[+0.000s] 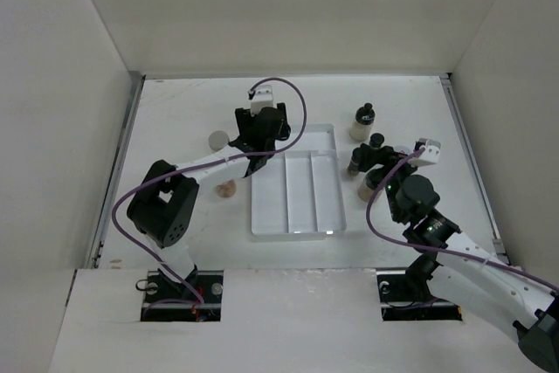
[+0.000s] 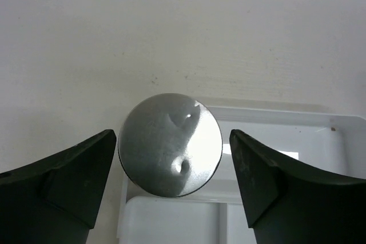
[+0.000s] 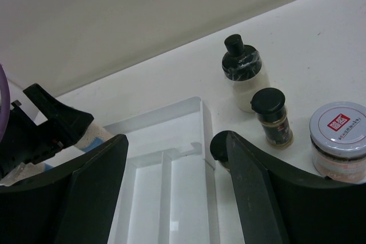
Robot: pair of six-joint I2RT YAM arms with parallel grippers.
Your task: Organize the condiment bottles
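Observation:
My left gripper (image 1: 259,144) (image 2: 171,158) is open around a silver-lidded cylinder (image 2: 170,144), with a narrow gap on each side. The cylinder stands at the far left corner of the white divided tray (image 1: 297,216); its white-and-blue side shows in the right wrist view (image 3: 88,135). My right gripper (image 1: 358,162) (image 3: 174,152) is open and empty over the bottles to the right of the tray. Beside it stand a cream black-capped bottle (image 3: 243,81) (image 1: 362,122), a small dark bottle (image 3: 273,117), a wide jar with a red-labelled lid (image 3: 338,141) and a black cap (image 3: 219,147) half hidden by my right finger.
Another silver lid (image 1: 217,138) and a pinkish-lidded jar (image 1: 226,188) stand on the table left of the tray. White walls close in the table on three sides. Apart from the silver-lidded cylinder, the tray's compartments (image 3: 189,198) hold nothing that I can see.

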